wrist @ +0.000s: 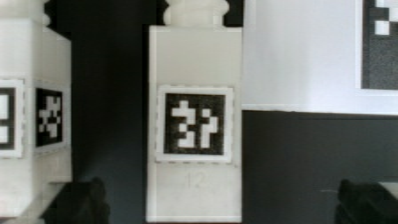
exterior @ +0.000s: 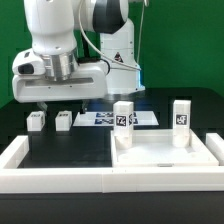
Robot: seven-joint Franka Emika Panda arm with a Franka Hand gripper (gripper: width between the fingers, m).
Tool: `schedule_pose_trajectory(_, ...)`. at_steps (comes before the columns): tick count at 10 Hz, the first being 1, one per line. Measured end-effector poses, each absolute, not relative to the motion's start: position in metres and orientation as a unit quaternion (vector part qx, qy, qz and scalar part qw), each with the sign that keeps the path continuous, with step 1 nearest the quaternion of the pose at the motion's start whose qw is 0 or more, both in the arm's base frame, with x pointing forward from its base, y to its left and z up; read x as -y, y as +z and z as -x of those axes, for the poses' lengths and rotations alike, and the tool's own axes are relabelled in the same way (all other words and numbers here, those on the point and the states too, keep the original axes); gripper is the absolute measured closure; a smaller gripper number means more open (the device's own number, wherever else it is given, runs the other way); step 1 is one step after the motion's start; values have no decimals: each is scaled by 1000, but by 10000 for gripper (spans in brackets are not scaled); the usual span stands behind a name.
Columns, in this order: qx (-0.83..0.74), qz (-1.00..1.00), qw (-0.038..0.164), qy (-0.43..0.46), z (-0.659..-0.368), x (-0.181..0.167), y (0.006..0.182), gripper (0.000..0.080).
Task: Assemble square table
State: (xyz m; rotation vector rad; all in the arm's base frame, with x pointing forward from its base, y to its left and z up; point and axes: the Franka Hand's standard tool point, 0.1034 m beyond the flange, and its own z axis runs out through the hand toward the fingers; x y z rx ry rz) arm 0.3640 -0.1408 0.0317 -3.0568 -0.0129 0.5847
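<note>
Exterior view, legs: you have four in all, two upright legs (exterior: pixel 123 116) (exterior: pixel 181 113) and two loose legs (exterior: pixel 37 121) (exterior: pixel 64 120).
Table top: one table top (exterior: pixel 150 158), tray-like with a raised rim, lies on the bench (exterior: pixel 70 148) toward the exterior view's right.
In the table top: the two upright legs stand in it, one at each far corner, tags facing the camera.
Loose legs: the pair sits side by side on the bench, just beside the marker board (exterior: pixel 105 118) and well apart from the table top.
Marker board: one, flat on the bench behind the table top.
Wall: one low white wall (exterior: pixel 22 158) edges the bench.
Tool: your tool (wrist: pixel 217 198) hangs over the loose legs with its fingers (wrist: pixel 80 200) spread. In the wrist view one loose leg (wrist: pixel 196 120) lies between them with dark gaps either side, and the other (wrist: pixel 32 115) is just beside it.
</note>
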Motion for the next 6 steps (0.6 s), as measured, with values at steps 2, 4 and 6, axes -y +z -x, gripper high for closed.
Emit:
schedule_pose_trajectory(2,-7,967,-18,254,-363,148,29,151)
schedule_pose_trajectory(4,-3,954,-18,299,-363,147,26,151)
schedule_pose_trajectory(6,-1,934,-13,358,-358,145,25,151)
